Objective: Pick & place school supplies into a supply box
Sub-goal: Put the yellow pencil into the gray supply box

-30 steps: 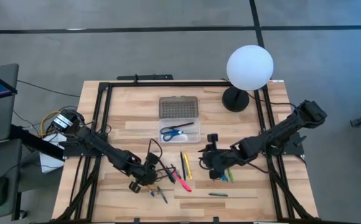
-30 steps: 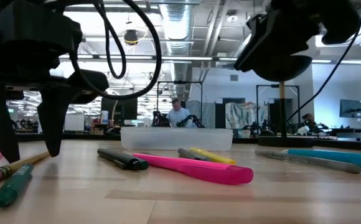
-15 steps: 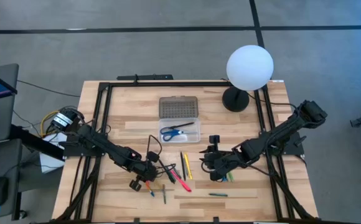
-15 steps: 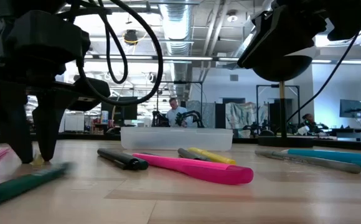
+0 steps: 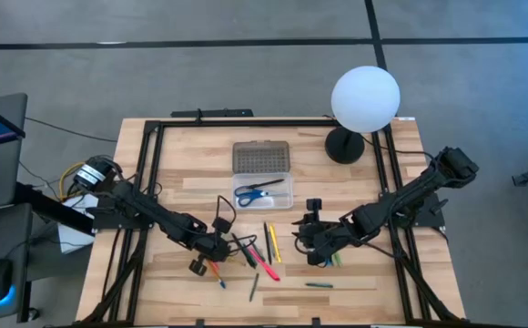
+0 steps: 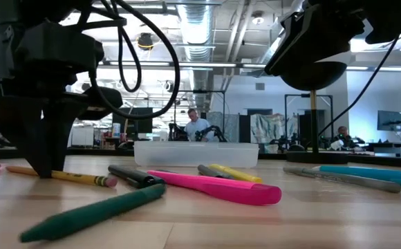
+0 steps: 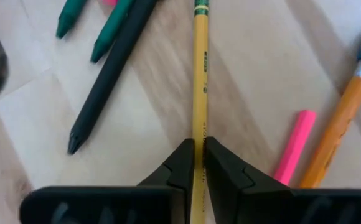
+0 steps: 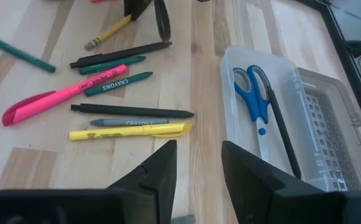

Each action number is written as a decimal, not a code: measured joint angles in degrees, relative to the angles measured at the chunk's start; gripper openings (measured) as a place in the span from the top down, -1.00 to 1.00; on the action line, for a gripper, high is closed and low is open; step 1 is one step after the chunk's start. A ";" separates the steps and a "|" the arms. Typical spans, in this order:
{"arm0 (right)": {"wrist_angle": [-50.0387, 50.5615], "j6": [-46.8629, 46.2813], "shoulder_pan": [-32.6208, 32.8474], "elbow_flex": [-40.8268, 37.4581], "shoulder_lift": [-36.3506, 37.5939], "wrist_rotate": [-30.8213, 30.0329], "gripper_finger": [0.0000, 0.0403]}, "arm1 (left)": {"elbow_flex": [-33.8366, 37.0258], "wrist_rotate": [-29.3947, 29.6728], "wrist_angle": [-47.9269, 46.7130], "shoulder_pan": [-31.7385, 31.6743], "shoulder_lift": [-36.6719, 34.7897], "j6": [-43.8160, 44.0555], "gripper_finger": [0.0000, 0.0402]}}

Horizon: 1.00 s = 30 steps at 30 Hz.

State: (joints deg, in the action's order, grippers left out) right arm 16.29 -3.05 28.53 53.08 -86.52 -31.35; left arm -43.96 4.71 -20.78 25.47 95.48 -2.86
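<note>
the left tool (image 7: 198,163) has its fingers pinched on the thin yellow wooden pencil (image 7: 200,93) lying on the wooden surface (image 5: 355,282), so lift it level before carrying toward the clear plastic supply box (image 5: 263,192); the right tool (image 8: 199,165) hangs open nearby.

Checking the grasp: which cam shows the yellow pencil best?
Left wrist view: the left gripper is shut on the yellow pencil, filling the frame. Low view shows it side-on by the gripper. Right wrist view catches only its eraser end, far off. High view: too small to tell.

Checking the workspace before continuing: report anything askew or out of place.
Nothing damaged or spilled. The left gripper pinches a yellow wooden pencil flat on the table; blue-handled scissors already lie in the clear plastic box.
</note>
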 joint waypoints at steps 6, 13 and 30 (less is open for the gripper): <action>0.00 -0.02 0.00 0.00 -0.02 0.17 0.40 | -0.14 1.79 -2.75 -0.04 -0.09 0.57 0.86; -0.02 -0.44 0.00 0.00 -0.02 0.22 0.40 | -1.50 1.23 -4.77 -0.56 0.15 3.83 0.82; -0.01 -1.60 -0.02 0.00 -0.02 1.21 0.40 | -1.97 -1.84 -7.60 -3.72 0.09 4.08 0.84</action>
State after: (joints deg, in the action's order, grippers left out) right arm 16.29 -4.64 28.51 53.08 -86.54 -30.14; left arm -45.93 2.87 -28.38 21.76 95.57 1.22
